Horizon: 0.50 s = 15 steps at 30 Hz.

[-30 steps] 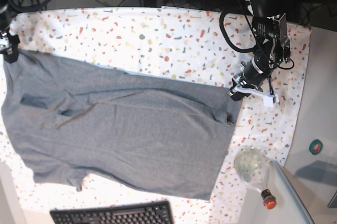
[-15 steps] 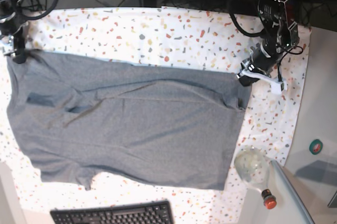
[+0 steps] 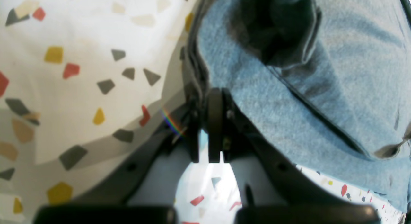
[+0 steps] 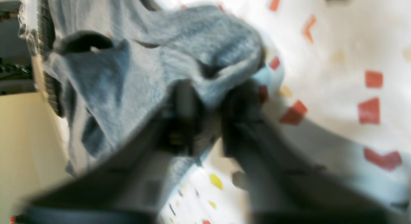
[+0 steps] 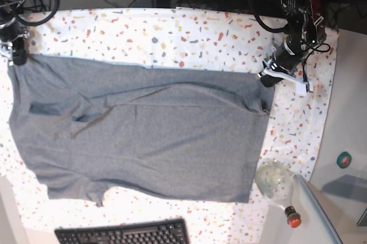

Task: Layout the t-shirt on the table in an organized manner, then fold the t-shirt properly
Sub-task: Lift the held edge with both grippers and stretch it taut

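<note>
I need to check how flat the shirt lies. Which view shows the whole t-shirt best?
The base view: the t-shirt lies spread across the table. Each wrist view shows only part of it.

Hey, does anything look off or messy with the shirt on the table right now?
The t-shirt lies mostly flat on the table, but creases and a small fold bunch near its left side in the base view, and its lower edge runs slanted. Nothing looks spilled or damaged.
</note>
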### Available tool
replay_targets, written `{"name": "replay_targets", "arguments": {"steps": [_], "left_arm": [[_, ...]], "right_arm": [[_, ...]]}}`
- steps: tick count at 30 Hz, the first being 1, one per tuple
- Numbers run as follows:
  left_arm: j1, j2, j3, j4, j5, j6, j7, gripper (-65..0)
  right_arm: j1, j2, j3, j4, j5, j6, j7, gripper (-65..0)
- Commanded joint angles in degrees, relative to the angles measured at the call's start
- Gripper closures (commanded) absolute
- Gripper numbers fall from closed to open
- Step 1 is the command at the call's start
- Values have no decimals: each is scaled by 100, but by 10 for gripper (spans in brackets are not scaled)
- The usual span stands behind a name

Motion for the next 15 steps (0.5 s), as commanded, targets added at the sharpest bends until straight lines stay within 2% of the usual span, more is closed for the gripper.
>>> {"name": "replay_targets", "arguments": {"steps": [1,6,11,15], "left_arm": [[-19,-55,-30,99,-39,-29,-57,0],[17,-55,-30,108,-39,-29,-57,0],[254,-55,-30,468,-48,-29,-4,0],[342,-46,-48,1180,-48,-29,910,0]], "right_arm": [[8,52,4,47,-27,-32,-40,0],[-62,52,-5,196,-27,-32,-93,0],[-255,17,-5,1093,-27,-32,-638,0],[-282,-1,4,1858,-27,-67,-1130,0]]}}
